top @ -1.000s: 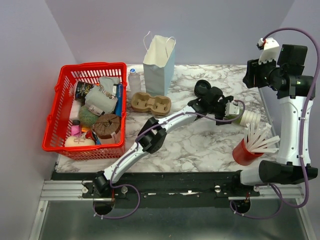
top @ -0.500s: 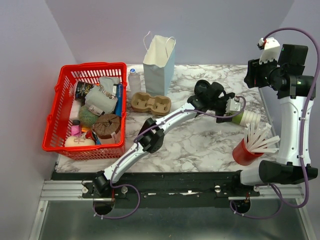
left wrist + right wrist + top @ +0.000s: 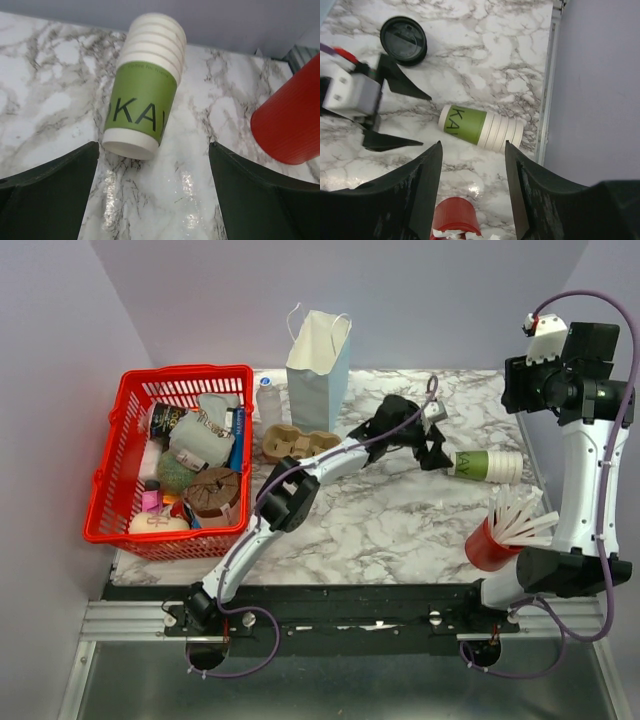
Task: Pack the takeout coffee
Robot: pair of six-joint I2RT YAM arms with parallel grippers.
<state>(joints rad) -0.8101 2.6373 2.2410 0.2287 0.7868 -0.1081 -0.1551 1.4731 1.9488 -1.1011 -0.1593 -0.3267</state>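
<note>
- The marble table [image 3: 400, 530] carries everything; both arms are bolted at its near edge.
- The left arm [image 3: 300, 490] reaches from the near edge across the middle toward the right side. The right arm [image 3: 580, 470] stands raised over the right edge.
- A red basket [image 3: 170, 538] full of mixed goods sits along the left edge.
- A white paper bag [image 3: 318, 370] stands open and upright at the far edge, near the middle.
- A cardboard cup carrier [image 3: 302, 448] lies just in front of the bag, between it and the left arm.
- A stack of green cups [image 3: 487, 465] lies on its side near the right edge, its base pointing left.
- The left gripper [image 3: 426, 121] points at that base. Its fingers [image 3: 402, 82] are spread wide with nothing between them, and the stack lies just ahead of the tips.
- The right gripper [image 3: 473, 147] hangs high above the stack, fingers parted and holding nothing.
- A red cup [image 3: 483, 550] of white sticks [image 3: 522, 520] stands near the near right corner.
- A clear bottle [image 3: 268, 400] stands between the basket and the bag.
- The black lid [image 3: 403, 34] of the takeout coffee shows from above in the right wrist view. It sits toward the far edge, beyond the left gripper and well apart from the bag. Whether a cup stands under it cannot be told.
</note>
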